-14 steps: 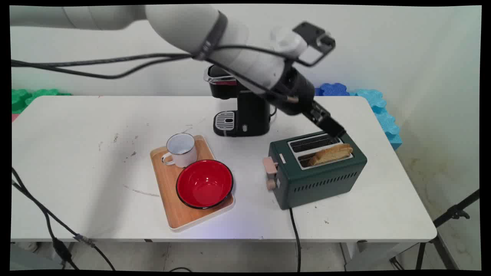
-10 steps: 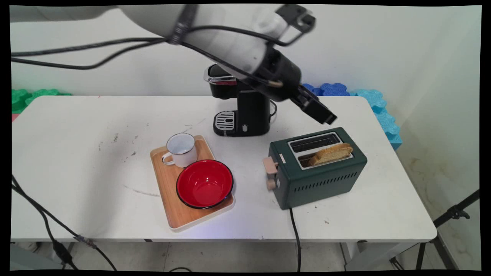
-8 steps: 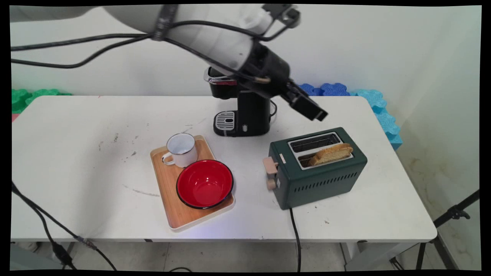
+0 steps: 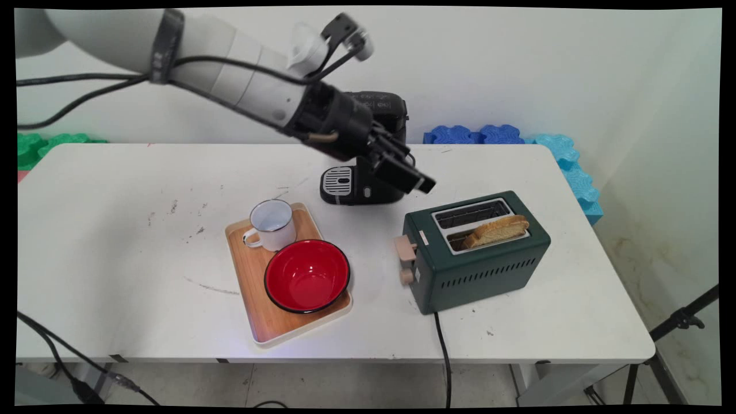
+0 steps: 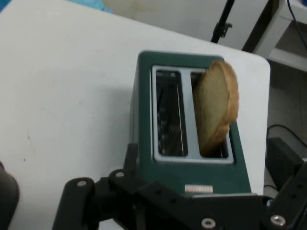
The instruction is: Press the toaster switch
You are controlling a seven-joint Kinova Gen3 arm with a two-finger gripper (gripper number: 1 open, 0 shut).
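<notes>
My black gripper (image 4: 421,183) hangs shut and empty above the table, just left of and behind a dark green toaster (image 4: 477,270). A slice of browned bread (image 4: 497,230) sticks up from the toaster's near slot, and the far slot is empty. In the hand view the toaster (image 5: 144,120) lies straight ahead with the bread (image 5: 216,112) in its right slot, and the gripper's black linkage crosses the bottom edge. A black coffee machine (image 4: 359,184) stands right behind the gripper.
A wooden tray (image 4: 253,310) left of the toaster carries a white enamel mug (image 4: 270,224) and a red bowl (image 4: 306,275). The toaster's cord (image 4: 443,351) runs off the table's near edge. Blue and green foam pieces (image 4: 489,133) lie along the wall.
The gripper has risen from the toaster's far slot and swung left, now hanging in front of the coffee machine. The bread and toaster have not moved.
</notes>
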